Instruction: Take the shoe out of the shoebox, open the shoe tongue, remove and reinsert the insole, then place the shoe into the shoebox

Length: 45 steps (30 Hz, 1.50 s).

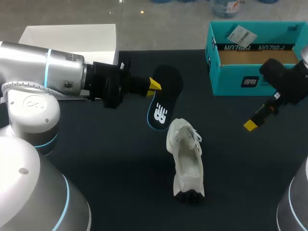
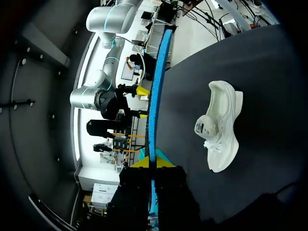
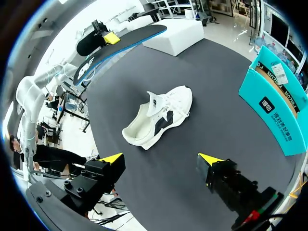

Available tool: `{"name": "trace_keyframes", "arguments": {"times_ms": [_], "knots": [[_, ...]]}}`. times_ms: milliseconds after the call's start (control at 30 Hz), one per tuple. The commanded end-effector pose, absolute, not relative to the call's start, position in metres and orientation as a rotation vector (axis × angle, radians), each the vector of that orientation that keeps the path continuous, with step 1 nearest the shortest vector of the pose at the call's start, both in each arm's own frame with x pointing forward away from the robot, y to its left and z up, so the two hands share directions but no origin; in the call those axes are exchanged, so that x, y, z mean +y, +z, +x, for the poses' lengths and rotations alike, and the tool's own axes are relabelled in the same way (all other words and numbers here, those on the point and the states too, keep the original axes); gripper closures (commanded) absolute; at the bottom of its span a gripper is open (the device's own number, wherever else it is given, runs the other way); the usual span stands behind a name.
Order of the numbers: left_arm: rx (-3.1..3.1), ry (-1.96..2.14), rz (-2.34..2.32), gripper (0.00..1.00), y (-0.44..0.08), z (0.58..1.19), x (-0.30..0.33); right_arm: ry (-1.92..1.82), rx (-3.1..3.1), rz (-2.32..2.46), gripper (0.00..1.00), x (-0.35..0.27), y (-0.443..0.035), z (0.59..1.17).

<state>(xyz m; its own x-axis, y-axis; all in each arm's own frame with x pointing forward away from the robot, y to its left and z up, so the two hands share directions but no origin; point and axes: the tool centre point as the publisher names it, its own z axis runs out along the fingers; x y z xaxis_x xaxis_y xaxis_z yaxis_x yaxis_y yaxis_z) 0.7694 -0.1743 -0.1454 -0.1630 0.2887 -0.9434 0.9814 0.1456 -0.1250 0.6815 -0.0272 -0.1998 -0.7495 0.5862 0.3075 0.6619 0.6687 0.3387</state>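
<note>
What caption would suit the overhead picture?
Left hand grips the black insole; the white shoe sits outside the teal shoebox.

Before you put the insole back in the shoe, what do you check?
1. Is the left gripper shut on the insole: ok.
2. Is the shoe out of the box and on the table: ok.
3. Does the shoe's opening show: ok.
4. Is the shoe held steady: not ok, nothing touches it.
5. Is the right gripper open, empty and free to hold the shoe: ok.
</note>
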Motion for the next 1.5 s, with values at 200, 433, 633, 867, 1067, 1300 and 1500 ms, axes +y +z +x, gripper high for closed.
{"name": "trace_keyframes", "arguments": {"times_ms": [200,433,633,867,1067,1300,1500], "knots": [[1.600,-1.059,1.258,1.00,-0.145,0.769,-0.174,-0.748,-2.791,-0.942,0.00,-0.044,-0.193,0.666],[1.600,-1.059,1.258,1.00,-0.145,0.769,-0.174,-0.707,-2.857,-0.863,0.00,-0.059,-0.182,0.663],[1.600,-1.059,1.258,1.00,-0.145,0.769,-0.174,-0.603,-2.860,-0.818,0.00,-0.070,-0.174,0.661],[1.600,-1.059,1.258,1.00,-0.145,0.769,-0.174,-0.567,-2.884,-0.753,0.00,-0.072,-0.172,0.656],[1.600,-1.059,1.258,1.00,-0.145,0.769,-0.174,-0.516,-2.885,-0.732,0.00,-0.073,-0.172,0.655],[1.600,-1.059,1.258,1.00,-0.145,0.769,-0.174,-0.482,-2.865,-0.777,0.00,-0.073,-0.171,0.653],[1.600,-1.059,1.258,1.00,-0.145,0.769,-0.174,-0.482,-2.865,-0.777,0.00,-0.073,-0.171,0.653]]}}
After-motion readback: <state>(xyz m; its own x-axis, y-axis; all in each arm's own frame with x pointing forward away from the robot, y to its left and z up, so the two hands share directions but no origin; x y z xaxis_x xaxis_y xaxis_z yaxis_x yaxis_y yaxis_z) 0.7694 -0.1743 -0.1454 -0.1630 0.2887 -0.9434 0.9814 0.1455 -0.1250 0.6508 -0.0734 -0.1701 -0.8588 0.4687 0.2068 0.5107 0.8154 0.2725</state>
